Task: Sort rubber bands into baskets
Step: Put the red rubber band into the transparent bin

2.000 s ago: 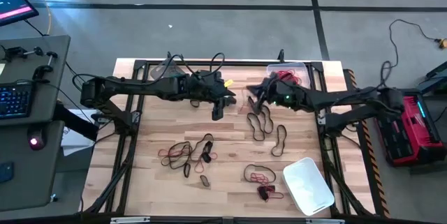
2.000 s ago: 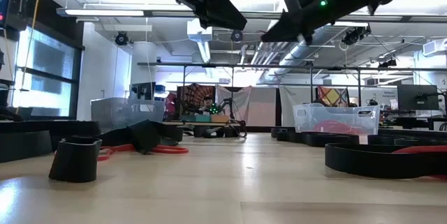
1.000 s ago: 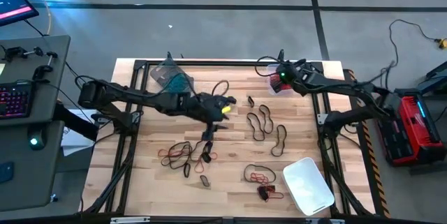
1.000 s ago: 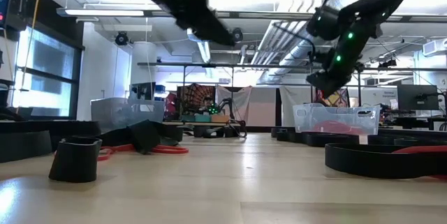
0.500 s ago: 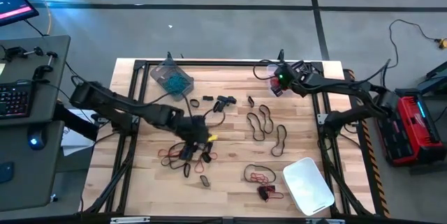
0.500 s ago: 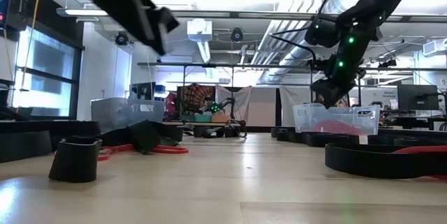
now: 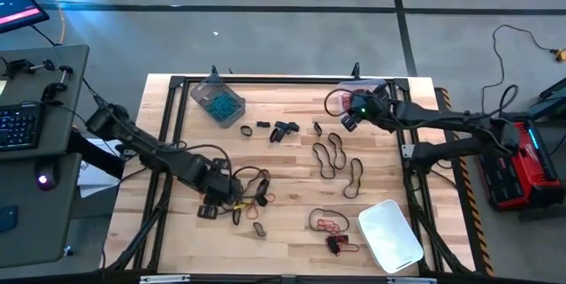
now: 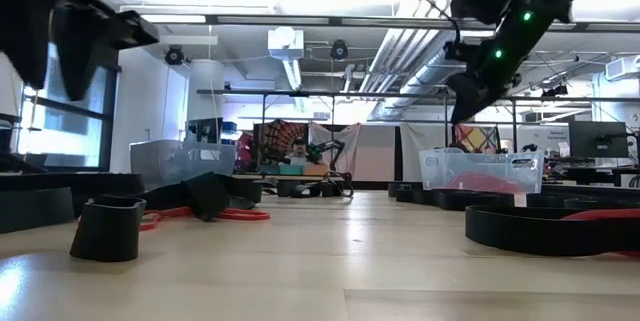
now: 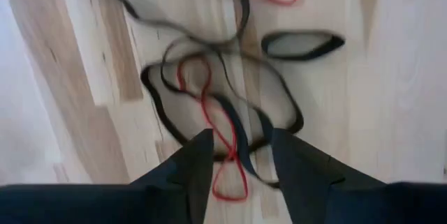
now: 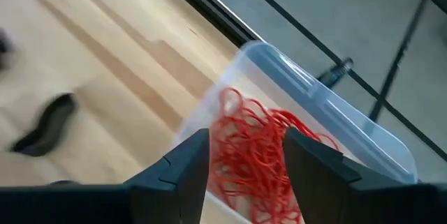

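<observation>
left tool [image 9: 237,155] parted, empty, over tangled rubber bands [image 9: 209,105]; right tool [image 10: 241,155] parted, empty, above red-filled basket [image 10: 335,130]

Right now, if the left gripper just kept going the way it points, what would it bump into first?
Most likely the tangle of red and dark rubber bands on the wooden table. The left gripper points down at them with open fingers; a red loop lies between the tips. How far above them it hangs is unclear.

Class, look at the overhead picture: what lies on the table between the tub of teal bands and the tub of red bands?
In the high view, a few small black bands lie between the teal tub and the red tub.
</observation>
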Controlling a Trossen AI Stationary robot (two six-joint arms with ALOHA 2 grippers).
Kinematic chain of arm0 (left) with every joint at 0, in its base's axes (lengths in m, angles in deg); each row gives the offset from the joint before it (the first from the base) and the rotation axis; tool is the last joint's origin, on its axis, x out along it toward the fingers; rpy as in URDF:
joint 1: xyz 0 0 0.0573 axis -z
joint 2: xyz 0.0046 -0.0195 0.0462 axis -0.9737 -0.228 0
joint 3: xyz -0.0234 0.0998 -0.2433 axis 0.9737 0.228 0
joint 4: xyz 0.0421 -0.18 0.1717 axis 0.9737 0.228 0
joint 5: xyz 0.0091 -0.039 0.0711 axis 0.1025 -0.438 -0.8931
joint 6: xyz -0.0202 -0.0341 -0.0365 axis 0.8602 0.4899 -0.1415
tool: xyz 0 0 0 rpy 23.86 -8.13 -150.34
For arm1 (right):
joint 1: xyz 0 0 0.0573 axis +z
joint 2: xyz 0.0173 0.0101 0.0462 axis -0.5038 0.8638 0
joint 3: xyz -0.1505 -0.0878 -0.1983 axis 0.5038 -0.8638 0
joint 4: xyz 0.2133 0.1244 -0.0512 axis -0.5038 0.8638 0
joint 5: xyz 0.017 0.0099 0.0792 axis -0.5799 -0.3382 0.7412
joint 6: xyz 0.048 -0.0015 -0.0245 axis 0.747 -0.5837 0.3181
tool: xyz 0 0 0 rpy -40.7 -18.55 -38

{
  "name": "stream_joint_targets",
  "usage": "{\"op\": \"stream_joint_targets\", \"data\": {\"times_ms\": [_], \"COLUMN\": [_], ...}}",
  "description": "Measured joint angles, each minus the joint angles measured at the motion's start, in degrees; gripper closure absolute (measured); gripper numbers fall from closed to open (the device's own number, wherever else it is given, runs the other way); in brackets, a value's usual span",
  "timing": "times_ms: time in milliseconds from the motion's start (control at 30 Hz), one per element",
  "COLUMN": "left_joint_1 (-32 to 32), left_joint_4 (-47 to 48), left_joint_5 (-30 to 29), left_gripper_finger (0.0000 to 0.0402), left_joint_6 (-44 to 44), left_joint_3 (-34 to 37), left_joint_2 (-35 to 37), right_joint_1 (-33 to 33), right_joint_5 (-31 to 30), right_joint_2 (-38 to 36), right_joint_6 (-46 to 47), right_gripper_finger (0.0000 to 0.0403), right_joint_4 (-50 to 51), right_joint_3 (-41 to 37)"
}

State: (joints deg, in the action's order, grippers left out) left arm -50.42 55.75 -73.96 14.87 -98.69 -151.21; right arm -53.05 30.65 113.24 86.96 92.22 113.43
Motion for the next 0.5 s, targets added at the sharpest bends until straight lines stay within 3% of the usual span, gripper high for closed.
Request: {"op": "stream_joint_targets", "data": {"times_ms": [233, 500], "left_joint_1": [2.7, 2.9], "left_joint_4": [-0.4, -9.2], "left_joint_5": [0.6, 0.8], "left_gripper_finger": [0.0315, 0.0336], "left_joint_6": [6.4, 11.8], "left_joint_3": [9.1, 21.8], "left_joint_2": [5.4, 16.2], "right_joint_1": [4.5, 6.3], "right_joint_5": [0.0, -0.1], "right_joint_2": [-2.4, -2.8], "right_joint_6": [0.5, 1.1], "right_gripper_finger": [0.0231, 0.0231], "right_joint_4": [0.0, 0.0], "right_joint_3": [0.0, 0.0]}}
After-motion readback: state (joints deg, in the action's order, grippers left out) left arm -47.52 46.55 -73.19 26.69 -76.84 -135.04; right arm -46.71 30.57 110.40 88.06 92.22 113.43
